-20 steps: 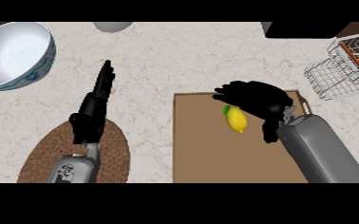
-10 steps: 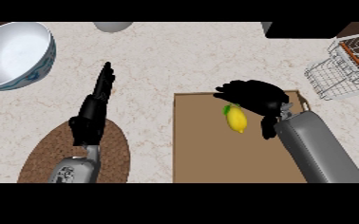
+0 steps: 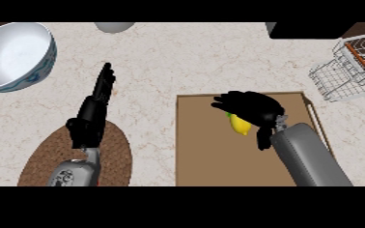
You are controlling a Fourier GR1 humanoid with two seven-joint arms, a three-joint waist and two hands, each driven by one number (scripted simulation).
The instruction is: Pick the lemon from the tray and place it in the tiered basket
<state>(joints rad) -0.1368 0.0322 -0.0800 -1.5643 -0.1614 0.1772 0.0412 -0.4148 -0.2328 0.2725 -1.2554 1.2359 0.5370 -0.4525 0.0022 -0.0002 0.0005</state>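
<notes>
- On the brown tray [image 3: 214,164], near its upper edge, lies the lemon [image 3: 240,124]: in the head view my right hand [image 3: 249,107] sits right over it, fingers stretched nearly straight past its top, so only the yellow lower part shows beside my palm. Whether my fingers actually touch the peel I cannot tell; the lemon looks to lie on the tray floor, not lifted.
- In the same view my left hand [image 3: 91,113] rests open at the left, fingers straight and pointing up the tabletop [image 3: 185,63], above a round woven mat [image 3: 118,157].
- The tiered basket [image 3: 343,72], of white wire, stands at the right edge, only a small gap from the tray's corner.
- I judge the lemon light, stiff-skinned and waxy, apt to roll or squirt out along its long axis. Best to wrap it across the fat middle, thumb opposite my fingers, not at the pointed ends.
- A blue-rimmed white bowl [image 3: 25,53] sits far left.
</notes>
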